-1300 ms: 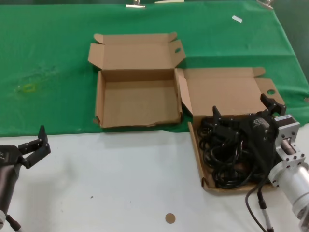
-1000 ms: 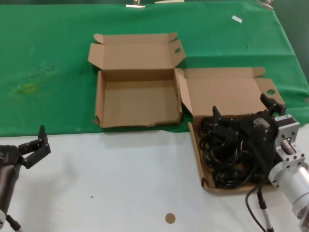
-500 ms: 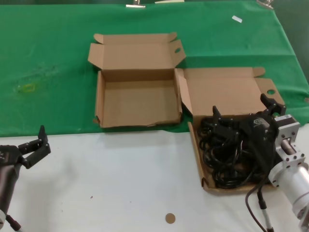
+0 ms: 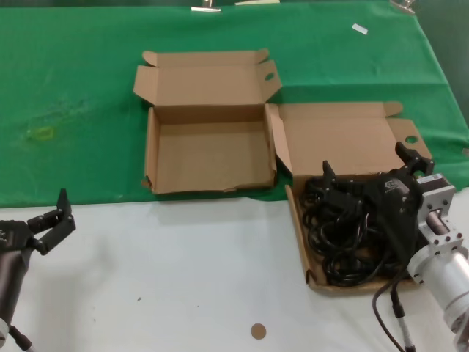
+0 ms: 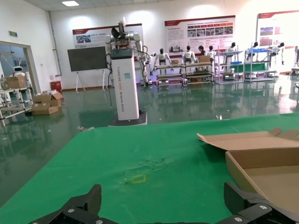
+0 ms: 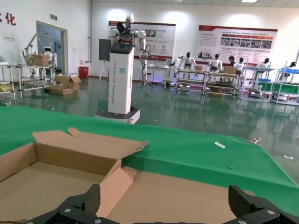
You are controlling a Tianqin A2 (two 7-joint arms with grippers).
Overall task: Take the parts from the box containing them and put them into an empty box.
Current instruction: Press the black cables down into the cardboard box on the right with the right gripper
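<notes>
right hand (image 4: 364,170) spread wide, low over the parts (image 4: 344,238) in the skewed box (image 4: 344,139). risk: tangled cords snag, 2 lift at once or drag the tray. empty box (image 4: 209,154) left of it. left hand (image 4: 53,220) spread, idle far left.

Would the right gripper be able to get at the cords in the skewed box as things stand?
Probably yes: the right gripper hangs open directly over the cords, the skewed box has its lid folded back, and nothing lies between them.
</notes>
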